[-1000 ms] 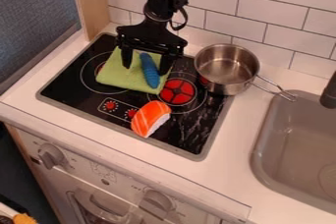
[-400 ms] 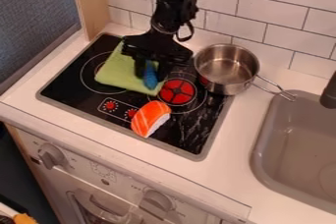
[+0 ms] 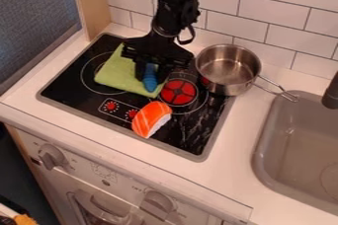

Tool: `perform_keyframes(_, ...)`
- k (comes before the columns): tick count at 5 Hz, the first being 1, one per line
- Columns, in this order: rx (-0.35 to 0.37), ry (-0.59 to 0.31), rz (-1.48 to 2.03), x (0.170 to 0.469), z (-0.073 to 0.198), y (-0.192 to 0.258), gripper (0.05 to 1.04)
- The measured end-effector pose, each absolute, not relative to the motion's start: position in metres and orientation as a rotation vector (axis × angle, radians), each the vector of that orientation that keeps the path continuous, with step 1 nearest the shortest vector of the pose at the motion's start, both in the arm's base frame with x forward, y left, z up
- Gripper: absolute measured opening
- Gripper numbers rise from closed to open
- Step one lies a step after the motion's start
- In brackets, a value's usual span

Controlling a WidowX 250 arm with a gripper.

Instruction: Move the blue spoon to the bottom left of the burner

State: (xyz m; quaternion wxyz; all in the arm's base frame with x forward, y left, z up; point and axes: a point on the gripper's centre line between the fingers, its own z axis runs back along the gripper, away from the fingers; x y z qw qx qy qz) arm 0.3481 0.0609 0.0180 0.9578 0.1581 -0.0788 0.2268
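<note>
End effector (image 3: 151,74) is down at the spoon (image 3: 150,83) on the cloth (image 3: 117,75). It's partly closed, tbh.

A steel pot (image 3: 226,68) stands near the grey sink (image 3: 297,147); toy sushi (image 3: 151,118) lies near a green cloth (image 3: 119,75).
</note>
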Motion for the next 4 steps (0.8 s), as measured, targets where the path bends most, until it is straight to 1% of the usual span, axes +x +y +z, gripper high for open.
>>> perform_keyframes(1,0.332,-0.184,0.445,0.348,0.023,0.059,0.447)
perform_keyframes(2,0.309,-0.227,0.433,0.351,0.036,0.057,0.447)
perform_keyframes(3,0.302,-0.243,0.402,0.354,0.039,0.056,0.447)
perform_keyframes(4,0.290,-0.298,0.403,0.358,0.061,0.056,0.446)
